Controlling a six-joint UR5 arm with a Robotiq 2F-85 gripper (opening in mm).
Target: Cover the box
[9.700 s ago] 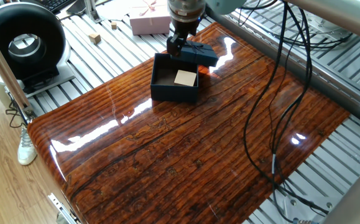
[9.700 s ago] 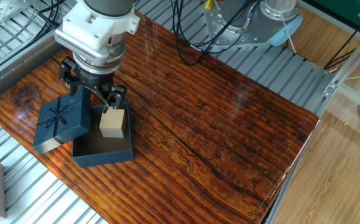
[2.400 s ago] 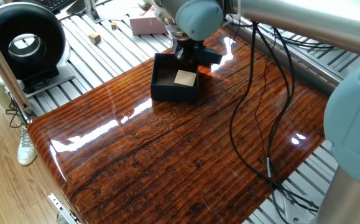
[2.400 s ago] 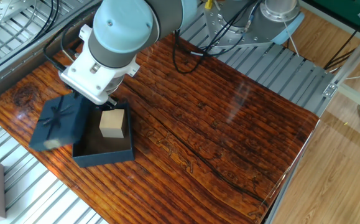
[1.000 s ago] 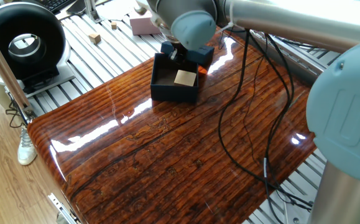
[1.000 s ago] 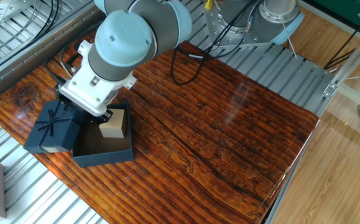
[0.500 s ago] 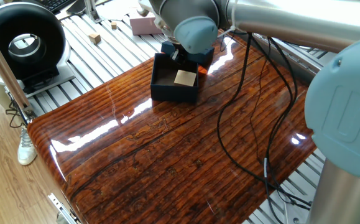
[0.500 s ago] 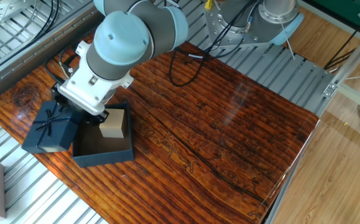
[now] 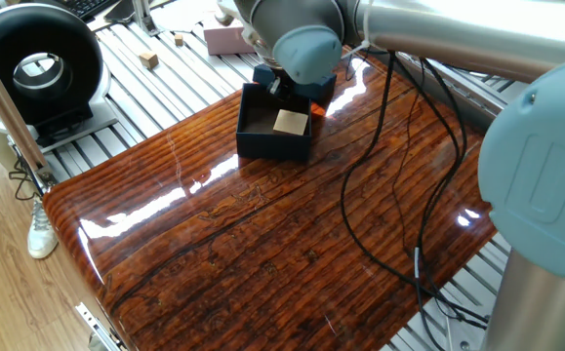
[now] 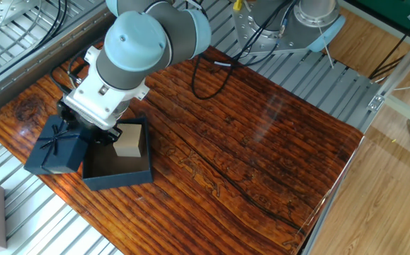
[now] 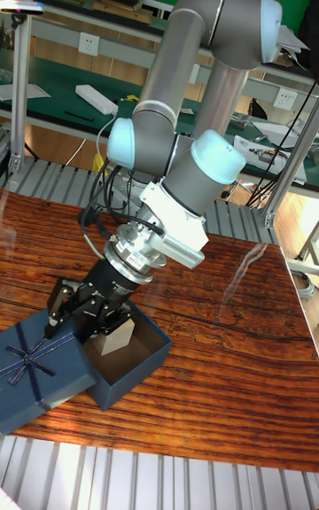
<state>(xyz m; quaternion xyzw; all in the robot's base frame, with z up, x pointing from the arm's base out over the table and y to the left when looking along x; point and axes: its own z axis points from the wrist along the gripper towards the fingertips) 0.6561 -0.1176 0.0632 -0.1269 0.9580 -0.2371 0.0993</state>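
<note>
Navy box (image 10: 117, 170) open at table's 9 o'clock edge in the other fixed view, tan block (image 10: 128, 140) inside. Gripper (image 11: 87, 311) at lid (image 10: 56, 146) rim, at box's 9 o'clock; your grip state: cannot tell. Risk: tilted lid slips, or catches box wall and shoves box.

The box (image 10: 117, 173) is dark navy with a tan block (image 10: 128, 141) inside. Its navy lid (image 10: 54, 149) bears a matching ribbon bow. The surface (image 10: 247, 142) is glossy reddish-brown, streaked with dark wood grain.

The arm's wrist is hiding the fingers (image 11: 66, 305) and most of the lid (image 9: 313, 90) in one fixed view.
</note>
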